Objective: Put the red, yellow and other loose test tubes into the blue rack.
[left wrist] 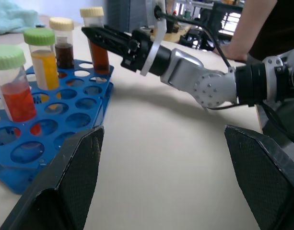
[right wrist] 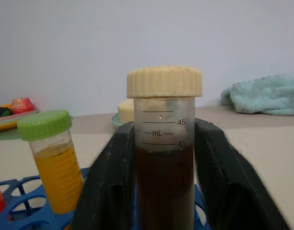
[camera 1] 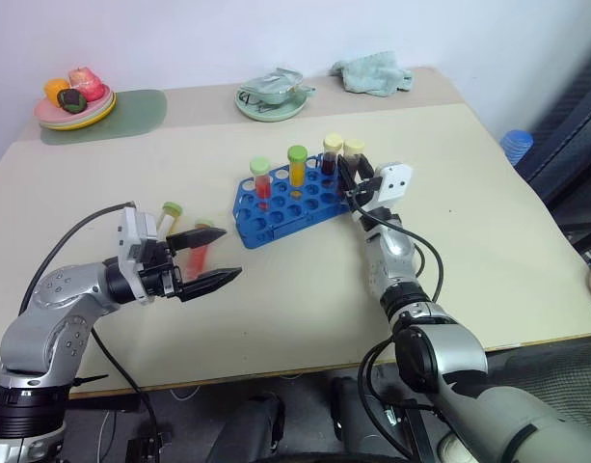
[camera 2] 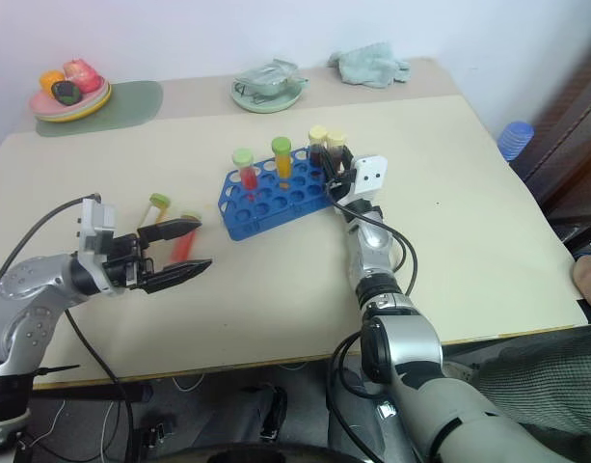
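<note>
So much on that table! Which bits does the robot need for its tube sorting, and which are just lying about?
For the job:
- blue rack
- four tubes standing in it, e.g. brown tube between the right gripper fingers
- two loose tubes by the left gripper

Lying about:
- fruit plate
- green plate
- towel

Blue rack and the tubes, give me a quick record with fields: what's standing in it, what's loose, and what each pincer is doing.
rack: blue rack, mid-table
tubes in rack: four upright; red tube, yellow tube, two brown tubes at the far corner
loose tubes: two lying on the table by the left pincer
left pincer: open, holding nothing
right pincer: fingers either side of a cream-capped brown tube; grip uncertain
</note>
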Robot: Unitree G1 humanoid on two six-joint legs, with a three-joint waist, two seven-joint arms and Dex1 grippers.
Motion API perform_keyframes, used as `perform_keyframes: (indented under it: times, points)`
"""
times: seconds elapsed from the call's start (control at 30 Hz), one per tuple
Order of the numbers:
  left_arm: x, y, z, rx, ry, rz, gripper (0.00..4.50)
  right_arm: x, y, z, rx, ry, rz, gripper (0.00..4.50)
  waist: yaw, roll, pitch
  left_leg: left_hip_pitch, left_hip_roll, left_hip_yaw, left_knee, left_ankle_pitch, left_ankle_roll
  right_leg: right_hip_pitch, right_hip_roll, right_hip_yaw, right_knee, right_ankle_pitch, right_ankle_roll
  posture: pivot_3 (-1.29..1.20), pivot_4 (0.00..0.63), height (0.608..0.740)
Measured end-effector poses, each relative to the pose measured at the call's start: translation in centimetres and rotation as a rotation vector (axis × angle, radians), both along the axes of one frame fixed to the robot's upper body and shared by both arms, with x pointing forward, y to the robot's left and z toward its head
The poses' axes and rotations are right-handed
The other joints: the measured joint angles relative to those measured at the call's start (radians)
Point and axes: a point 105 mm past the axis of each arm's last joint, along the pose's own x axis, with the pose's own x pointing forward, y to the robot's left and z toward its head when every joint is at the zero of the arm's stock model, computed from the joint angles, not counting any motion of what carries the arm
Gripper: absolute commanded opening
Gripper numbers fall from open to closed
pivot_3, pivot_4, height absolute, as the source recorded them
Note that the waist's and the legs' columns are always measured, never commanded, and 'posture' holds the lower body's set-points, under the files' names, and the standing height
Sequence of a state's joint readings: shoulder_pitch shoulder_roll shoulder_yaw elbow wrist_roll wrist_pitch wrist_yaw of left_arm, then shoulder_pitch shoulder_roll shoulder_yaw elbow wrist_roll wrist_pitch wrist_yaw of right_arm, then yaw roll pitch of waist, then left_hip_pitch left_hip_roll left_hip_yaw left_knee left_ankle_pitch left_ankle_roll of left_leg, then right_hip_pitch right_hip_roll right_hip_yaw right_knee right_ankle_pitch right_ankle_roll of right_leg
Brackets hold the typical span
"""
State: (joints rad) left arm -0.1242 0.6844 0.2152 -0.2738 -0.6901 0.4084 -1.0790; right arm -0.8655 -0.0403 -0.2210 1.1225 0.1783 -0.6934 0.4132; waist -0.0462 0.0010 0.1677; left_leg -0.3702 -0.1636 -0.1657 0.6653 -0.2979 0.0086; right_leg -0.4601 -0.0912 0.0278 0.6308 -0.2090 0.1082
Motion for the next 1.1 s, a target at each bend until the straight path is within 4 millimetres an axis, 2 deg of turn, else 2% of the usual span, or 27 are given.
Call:
perform_keyframes:
  times: [0.1, 0.13, 0.27, 0.33, 0.47, 0.63, 0.73, 0.83, 0.97, 1.1]
  points:
    - [0.4, 0.1, 0.3, -0.041, -0.003, 0.040, 4.12, -0.1, -0.1, -0.2, -0.014, -0.006, -0.022, 4.39, -0.001, 0.000, 0.000, 0.000, 0.000, 0.000, 0.000, 0.000, 0.000, 0.000, 0.000, 0.000, 0.000, 0.000, 0.000, 0.00, 0.150, 0.740]
    - [0.6, 0.2, 0.5, -0.064, 0.001, 0.059, 4.12, -0.1, -0.1, 0.0, -0.030, -0.022, -0.033, 4.45, -0.001, 0.000, 0.000, 0.000, 0.000, 0.000, 0.000, 0.000, 0.000, 0.000, 0.000, 0.000, 0.000, 0.000, 0.000, 0.00, 0.150, 0.740]
    - [2.0, 1.2, 1.7, -0.161, -0.012, 0.206, 4.12, -0.7, -0.3, 1.2, -0.108, -0.106, -0.038, 4.45, 0.000, 0.000, 0.000, 0.000, 0.001, 0.000, 0.000, 0.000, -0.001, 0.000, 0.001, 0.000, 0.000, 0.000, 0.000, 0.00, 0.150, 0.740]
    - [3.0, 2.1, 2.2, -0.203, -0.009, 0.339, 4.12, -1.4, -0.5, 2.3, -0.157, -0.166, -0.008, 4.45, 0.001, 0.000, 0.000, 0.000, 0.001, 0.000, 0.000, 0.000, -0.001, 0.000, 0.001, 0.001, 0.000, 0.000, 0.000, 0.00, 0.150, 0.740]
    - [3.9, 3.0, 2.1, -0.181, 0.009, 0.517, 4.12, -2.8, -1.3, 4.3, -0.209, -0.209, 0.044, 4.45, 0.003, 0.000, 0.000, -0.001, 0.001, 0.000, 0.000, 0.000, -0.001, -0.001, 0.001, 0.001, 0.000, 0.000, 0.000, 0.00, 0.150, 0.740]
    - [4.4, 3.1, 1.7, -0.120, 0.131, 0.705, 4.12, -7.0, -4.0, 6.8, -0.348, -0.166, 0.154, 4.45, 0.030, -0.001, 0.000, -0.002, 0.001, 0.000, 0.001, 0.000, 0.000, -0.001, 0.001, 0.001, -0.001, 0.000, 0.000, 0.00, 0.150, 0.740]
    - [5.6, 3.9, 1.3, 0.000, 0.256, 0.823, 4.12, -9.3, -4.5, 7.0, -0.444, -0.100, 0.242, 4.45, 0.038, -0.002, -0.001, -0.002, 0.002, 0.000, 0.001, 0.000, -0.002, -0.001, 0.002, 0.001, 0.000, 0.000, 0.000, 0.00, 0.150, 0.740]
    - [5.9, 3.7, 1.2, 0.168, 0.349, 0.720, 4.12, -10.8, -5.2, 7.2, -0.515, -0.036, 0.296, 4.45, 0.034, -0.001, 0.000, -0.001, 0.002, 0.001, 0.001, 0.000, -0.002, -0.001, 0.002, 0.001, 0.000, 0.000, 0.000, 0.00, 0.150, 0.740]
    - [7.5, 3.4, 1.9, 0.149, 0.484, 0.712, 4.12, -11.7, -5.0, 8.4, -0.547, -0.031, 0.337, 4.45, 0.035, -0.003, 0.000, -0.001, 0.003, 0.001, 0.001, 0.000, -0.002, -0.001, 0.002, 0.001, -0.001, 0.000, 0.000, 0.00, 0.150, 0.740]
    - [9.4, 5.9, 2.4, 0.192, 0.616, 0.842, 4.12, -12.6, -4.3, 8.4, -0.563, -0.002, 0.412, 4.45, 0.034, -0.003, 0.000, -0.002, 0.003, 0.001, 0.001, -0.001, -0.002, -0.002, 0.002, 0.001, -0.001, 0.000, 0.000, 0.00, 0.150, 0.740]
